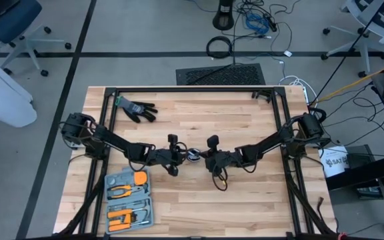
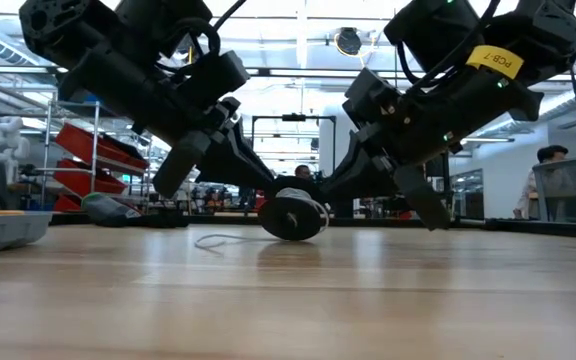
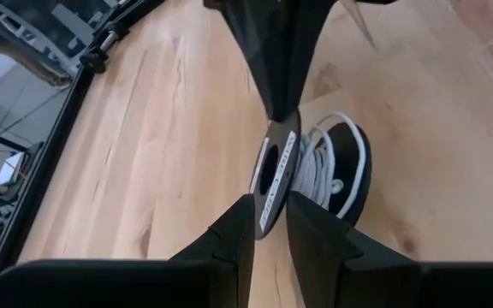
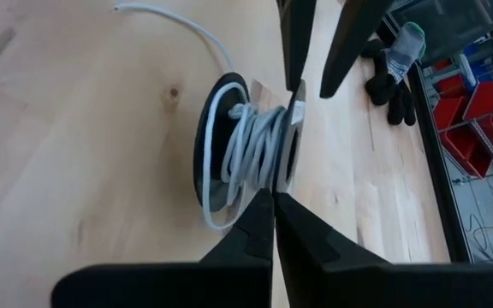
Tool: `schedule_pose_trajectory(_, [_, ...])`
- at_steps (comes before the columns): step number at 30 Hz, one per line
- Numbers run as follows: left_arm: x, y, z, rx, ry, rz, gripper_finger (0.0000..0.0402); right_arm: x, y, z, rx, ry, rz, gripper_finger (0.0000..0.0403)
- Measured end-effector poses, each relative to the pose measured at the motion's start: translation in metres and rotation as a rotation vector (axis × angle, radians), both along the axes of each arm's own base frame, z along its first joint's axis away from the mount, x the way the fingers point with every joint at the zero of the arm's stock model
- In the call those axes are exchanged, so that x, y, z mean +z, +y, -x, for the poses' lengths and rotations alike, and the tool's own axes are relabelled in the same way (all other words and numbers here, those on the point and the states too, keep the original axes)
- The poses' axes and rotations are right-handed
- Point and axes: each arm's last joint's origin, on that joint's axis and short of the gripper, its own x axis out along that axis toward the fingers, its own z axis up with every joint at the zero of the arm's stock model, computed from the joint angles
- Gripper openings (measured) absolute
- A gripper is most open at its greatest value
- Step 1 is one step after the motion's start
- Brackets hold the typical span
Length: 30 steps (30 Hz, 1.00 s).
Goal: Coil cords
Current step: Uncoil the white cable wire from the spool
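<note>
Meeting low at mid-table [image 1: 245, 200]: left hand [image 3: 270, 224] angled down, fingers part open around one black flange of the spool of white cord [image 2: 291, 214], standing on edge; right hand [image 4: 273, 205] opposite, fingers closed on the same flange.

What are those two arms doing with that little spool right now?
Left pincer part open around one spool flange. Right pincer shut, at the same flange. White cord mostly wound, loose tail on the table. Nothing in the way.
</note>
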Motion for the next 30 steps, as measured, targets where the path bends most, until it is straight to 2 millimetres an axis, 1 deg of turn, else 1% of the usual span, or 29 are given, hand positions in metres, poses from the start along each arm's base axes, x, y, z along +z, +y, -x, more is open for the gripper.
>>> schedule_pose_trajectory(20, [-0.002, 0.005, 0.0, 0.019, 0.021, 0.004, 0.0077, 0.0, -0.001, 0.0, -0.004, -0.001, -0.001, 0.0])
schedule_pose_trajectory(24, [-0.006, 0.005, -0.004, 0.016, 0.032, 0.006, 0.0077, 0.0, -0.001, 0.0, -0.005, -0.003, -0.001, 0.0])
schedule_pose_trajectory(30, [-0.012, 0.003, -0.017, 0.026, 0.056, -0.014, 0.0077, 0.0, -0.002, 0.0, -0.013, 0.002, 0.005, 0.0])
